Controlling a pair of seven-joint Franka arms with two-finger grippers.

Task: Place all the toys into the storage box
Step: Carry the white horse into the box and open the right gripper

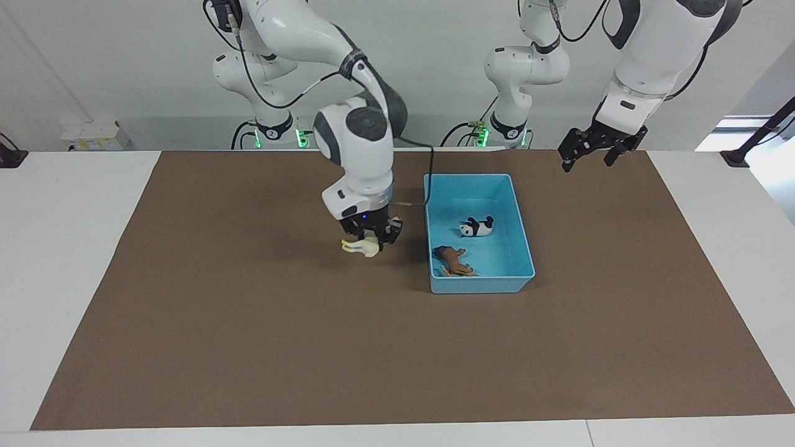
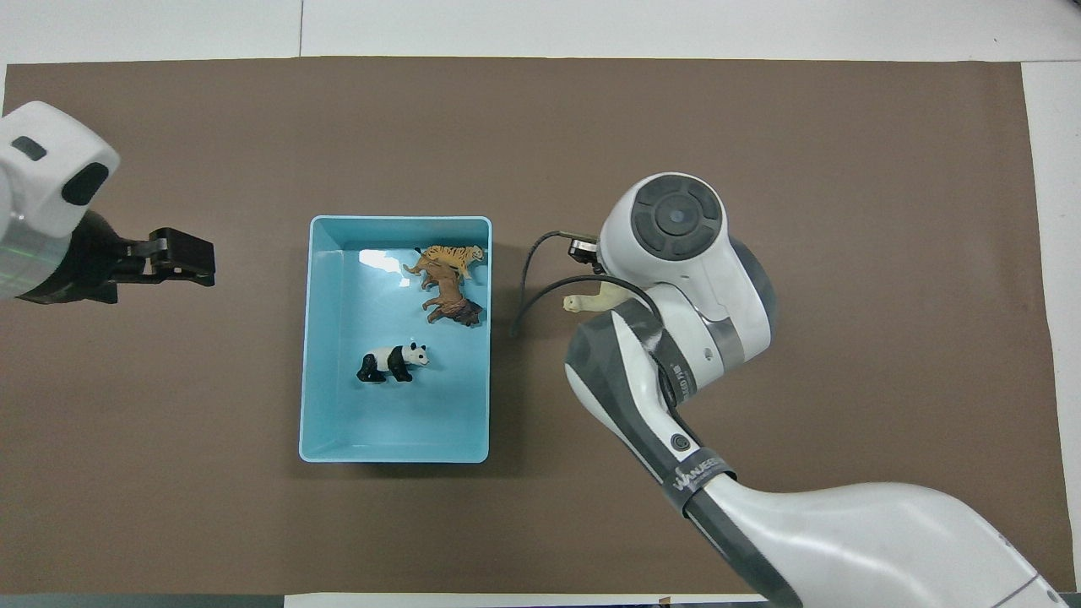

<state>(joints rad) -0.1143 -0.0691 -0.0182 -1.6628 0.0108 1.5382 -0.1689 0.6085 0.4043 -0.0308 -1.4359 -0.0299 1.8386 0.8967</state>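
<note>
Right gripper point(image 1: 371, 239): jaws pinched on the cream-white horse point(image 1: 360, 247), held well above the brown mat point(image 1: 248, 310), beside the storage box point(image 1: 478, 282) on the right arm's side. In the overhead view only the horse's head end point(image 2: 591, 298) is seen, poking out from under the wrist; the rest is hidden by the arm.

Left gripper point(image 1: 590, 149): jaws spread, nothing held, moving over the mat toward the left arm's end of the surface, well apart from the box. This arm is moving away from the box.

Box contents: panda point(image 2: 390, 363) lying on the floor of the box, lion point(image 2: 448, 300) and tiger point(image 2: 448, 257) touching each other near the wall farthest from the robots.

Step in hand, as judged: last toy is gripped, transfer to the box is pending. Three of four are counted inside.

Next move calls for: enough lift so the horse's legs clear the rimmed wall, a sideways carry over the box, release over the bare floor area near the panda rather than onto the lion/tiger pile. Risk noted: a dangling leg catching the rim if height is short.
</note>
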